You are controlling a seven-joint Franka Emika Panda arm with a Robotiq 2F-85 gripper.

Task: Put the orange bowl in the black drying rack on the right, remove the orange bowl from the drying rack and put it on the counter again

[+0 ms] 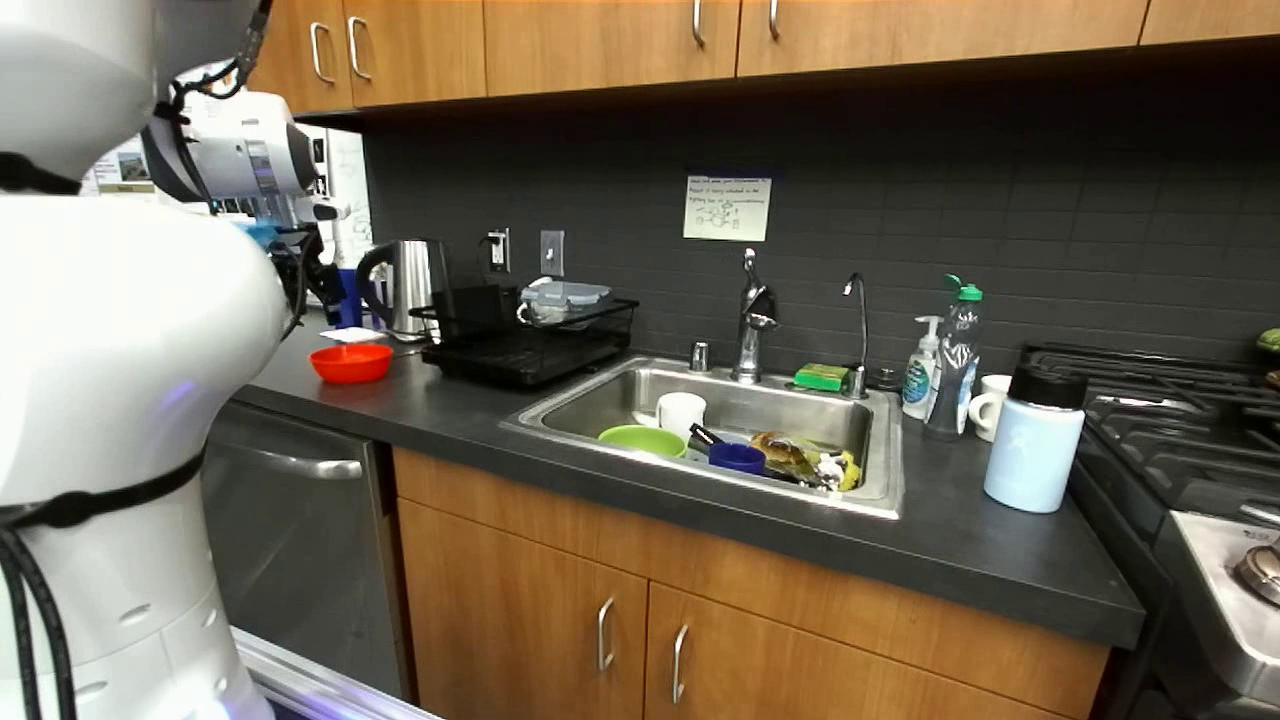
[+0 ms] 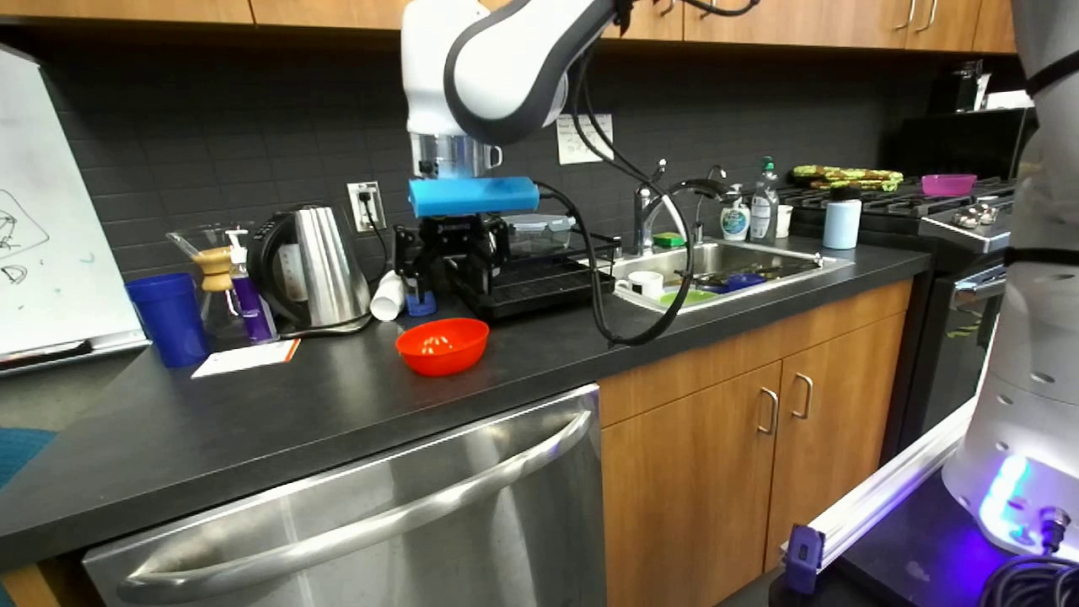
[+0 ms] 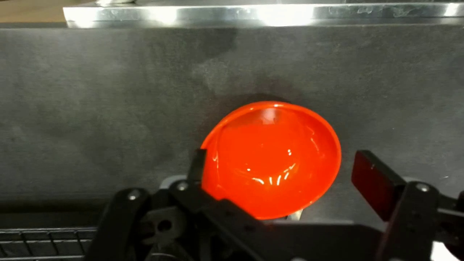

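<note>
The orange bowl (image 2: 442, 346) sits upright on the dark counter (image 2: 320, 413), left of the black drying rack (image 2: 548, 291). The bowl (image 1: 351, 364) and rack (image 1: 540, 350) also show in an exterior view. My gripper (image 2: 451, 291) is open and empty, pointing down above the counter near the bowl. In an exterior view the gripper (image 1: 322, 280) is partly hidden behind the arm. In the wrist view the bowl (image 3: 272, 156) appears between the spread fingers (image 3: 281, 170), below them. Its lower left rim is hidden by a finger. A rack corner (image 3: 47, 239) shows at lower left.
A steel kettle (image 2: 329, 265), purple bottle (image 2: 251, 295), blue cup (image 2: 169, 319) and paper card (image 2: 246, 357) stand or lie left of the rack. A clear container (image 1: 565, 295) is in the rack. The sink (image 1: 885, 470) with dishes is right of it.
</note>
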